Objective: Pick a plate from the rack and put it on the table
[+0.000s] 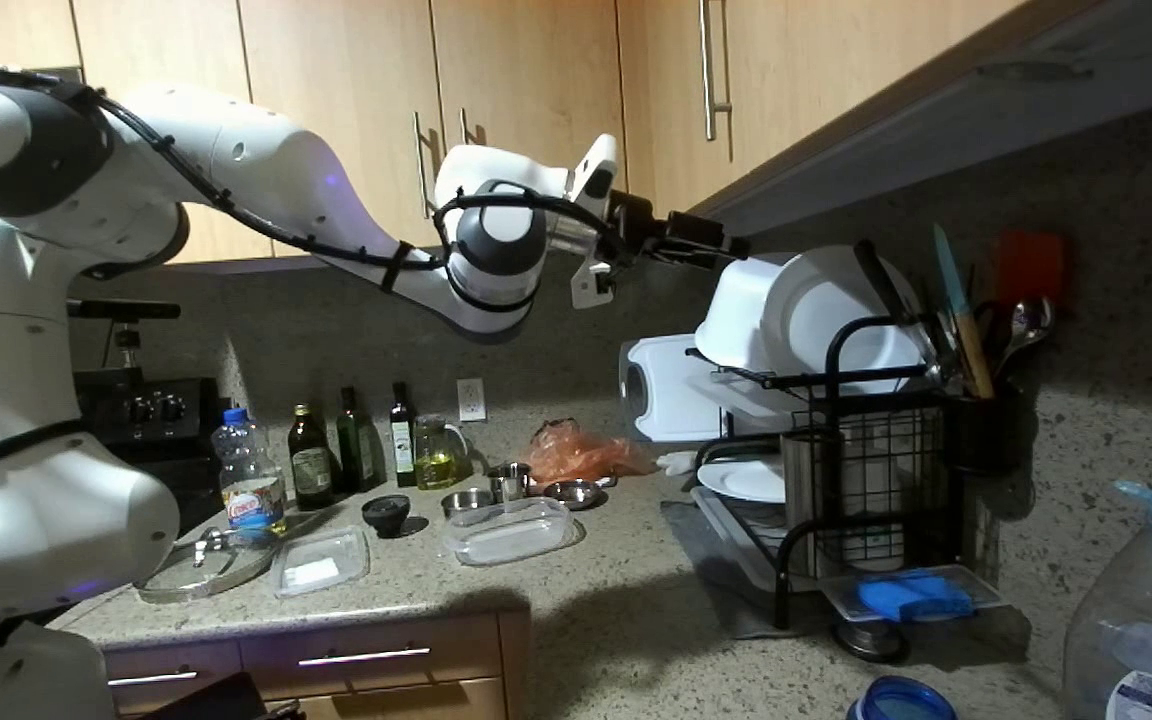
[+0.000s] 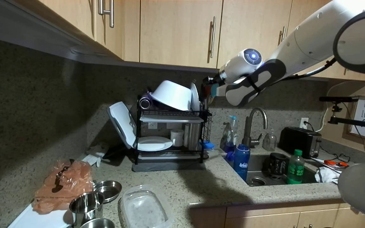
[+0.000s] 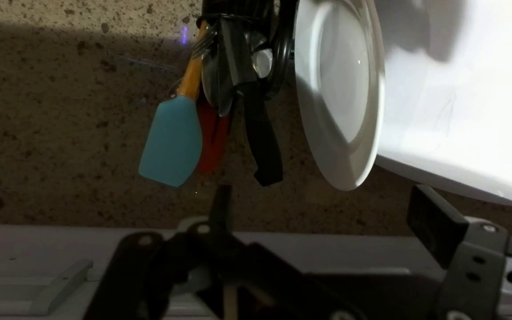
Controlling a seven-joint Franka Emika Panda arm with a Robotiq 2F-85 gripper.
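Stone surface (image 1: 611, 565), speckled, carries the black wire rack (image 1: 833, 395), likely parked there for drying. White bowl (image 2: 171, 95) tilted on its top tier, presumably so it drains; white plate (image 3: 342, 89) near-upright just beside it, probably propped to save room. Plate round, glossy, shallow rim, partly shadowed. Jaws spread wide near its edge, gripping nothing.

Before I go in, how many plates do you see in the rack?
2 visible: an upright plate on the top tier of the rack, beside the white bowl, and a flat-lying plate on the lower tier. More may be hidden.
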